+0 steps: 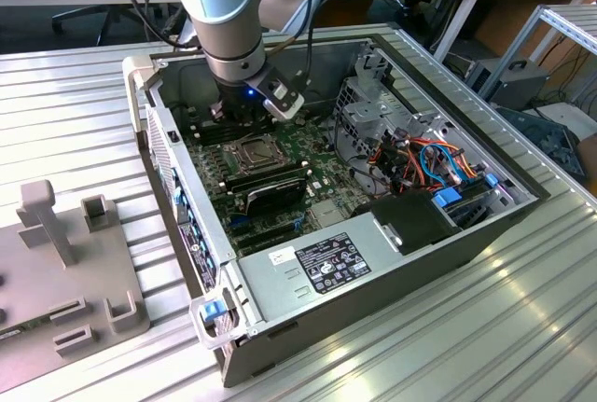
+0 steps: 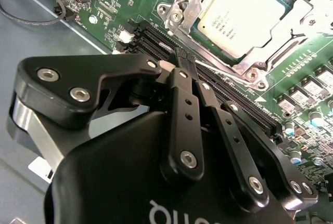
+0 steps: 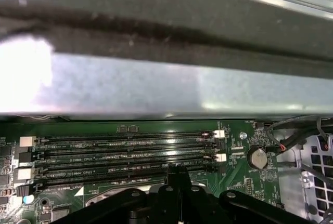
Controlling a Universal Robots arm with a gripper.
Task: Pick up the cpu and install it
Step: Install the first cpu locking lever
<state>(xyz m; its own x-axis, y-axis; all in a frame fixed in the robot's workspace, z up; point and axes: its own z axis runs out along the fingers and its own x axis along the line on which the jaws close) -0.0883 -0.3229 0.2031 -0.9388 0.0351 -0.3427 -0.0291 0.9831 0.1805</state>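
Note:
The cpu (image 2: pixel 243 13) lies flat in its socket on the green motherboard, silver-grey top up, with the metal socket frame (image 2: pixel 182 5) around it. My gripper (image 2: pixel 184 56) is shut with nothing between its fingers. Its tips hang just beside the socket, over the black memory slots (image 2: pixel 156 39) and close to a thin metal lever (image 2: pixel 221 73) at the socket's edge. In the first wrist view the gripper (image 3: pixel 179 173) points down at the memory slots (image 3: pixel 125 148). In the exterior view the arm (image 1: pixel 233 48) reaches into the open computer case (image 1: pixel 308 271), above the socket (image 1: pixel 254 152).
The case's grey wall (image 3: pixel 156 83) stands close behind the memory slots. A coin battery (image 3: pixel 256 157) sits on the board. Drive cage and coloured cables (image 1: pixel 429 159) fill the case on the exterior view's right. A grey fixture (image 1: pixel 65 271) lies on the ribbed table on its left.

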